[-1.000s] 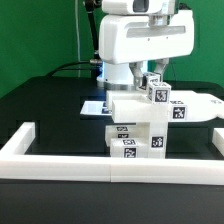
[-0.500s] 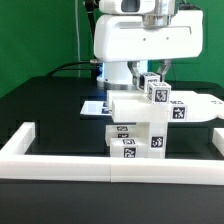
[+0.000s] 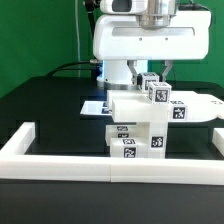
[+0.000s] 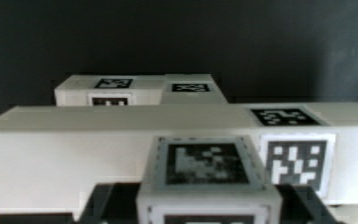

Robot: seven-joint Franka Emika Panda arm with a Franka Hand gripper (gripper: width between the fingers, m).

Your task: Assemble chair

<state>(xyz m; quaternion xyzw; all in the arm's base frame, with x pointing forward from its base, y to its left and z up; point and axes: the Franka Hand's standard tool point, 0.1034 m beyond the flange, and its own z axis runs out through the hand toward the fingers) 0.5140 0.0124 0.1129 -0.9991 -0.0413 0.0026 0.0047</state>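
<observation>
Arm turned in place; jaws (image 4: 202, 205) clamped narrow on small tagged block (image 4: 206, 172) atop chair (image 3: 140, 125).

On the black desk (image 3: 45, 120) stands the chair (image 3: 140, 125), partly built from chunky white blocks, each carrying square black-and-white tags. Its lower block sits just behind the low white rail (image 3: 60, 160) that runs along the desk's front edge, and a wider block lies across the top of it. A small tagged piece (image 3: 157, 92) stands upright on that wider block. Directly above it hangs the robot's white arm (image 3: 140, 40); the jaws are visible below the arm's housing, gripping the piece. Flat on the desk behind the chair lies the marker board (image 3: 95, 105). A green curtain (image 3: 40, 35) closes off the desk's far edge.
</observation>
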